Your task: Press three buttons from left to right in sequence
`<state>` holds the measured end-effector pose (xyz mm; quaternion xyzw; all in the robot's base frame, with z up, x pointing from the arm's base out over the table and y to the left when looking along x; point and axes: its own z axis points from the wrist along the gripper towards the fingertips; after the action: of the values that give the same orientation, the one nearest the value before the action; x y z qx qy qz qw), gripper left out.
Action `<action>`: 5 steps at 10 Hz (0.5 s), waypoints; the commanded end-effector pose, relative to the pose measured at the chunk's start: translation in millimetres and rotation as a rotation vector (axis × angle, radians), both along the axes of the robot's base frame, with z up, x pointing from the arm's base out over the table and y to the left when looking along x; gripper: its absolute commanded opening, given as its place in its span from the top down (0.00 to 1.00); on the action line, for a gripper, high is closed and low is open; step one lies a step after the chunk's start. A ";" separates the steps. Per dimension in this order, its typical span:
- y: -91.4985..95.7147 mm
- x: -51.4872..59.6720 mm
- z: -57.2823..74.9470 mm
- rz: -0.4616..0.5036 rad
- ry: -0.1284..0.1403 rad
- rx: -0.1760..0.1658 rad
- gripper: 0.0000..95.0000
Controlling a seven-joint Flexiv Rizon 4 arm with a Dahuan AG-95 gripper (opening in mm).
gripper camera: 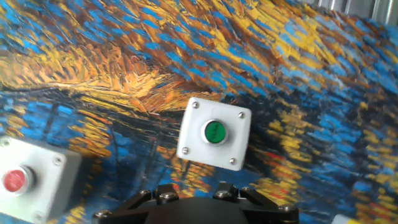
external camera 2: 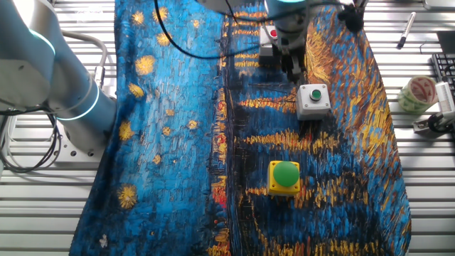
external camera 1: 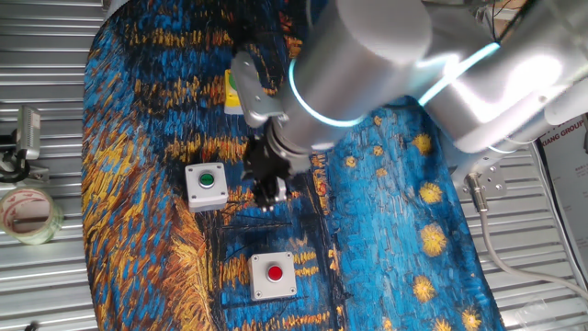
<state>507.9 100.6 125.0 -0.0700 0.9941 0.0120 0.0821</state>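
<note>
Three button boxes stand on a blue and yellow painted cloth (external camera 1: 395,211). The yellow box with the big green dome (external camera 2: 285,176) is mostly hidden behind my arm in one fixed view (external camera 1: 231,92). The grey-white box with the small green button (external camera 1: 207,185) (external camera 2: 313,99) (gripper camera: 214,132) is in the middle. The grey-white box with the small red button (external camera 1: 274,274) (gripper camera: 23,181) is partly hidden by my hand in the other fixed view (external camera 2: 268,35). My gripper (external camera 1: 269,190) (external camera 2: 293,65) hangs over the cloth beside the green-button box, between it and the red-button box. Its fingertips do not show clearly.
A roll of tape (external camera 1: 28,213) (external camera 2: 419,92) lies on the slatted metal table (external camera 1: 46,285) beside the cloth. A pen (external camera 2: 407,28) lies at the far edge. The arm's base (external camera 2: 64,99) stands at the cloth's other side.
</note>
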 end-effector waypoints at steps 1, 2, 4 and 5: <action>6.9 -1.6 0.2 -0.020 -0.003 -0.006 0.60; 11.9 -2.2 0.5 -0.028 -0.002 -0.011 0.60; 23.2 -3.9 1.1 -0.049 -0.001 -0.020 0.60; 27.0 -4.8 1.2 -0.055 -0.001 -0.019 0.60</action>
<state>502.4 129.6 126.3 -0.0430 0.9958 -0.0001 0.0813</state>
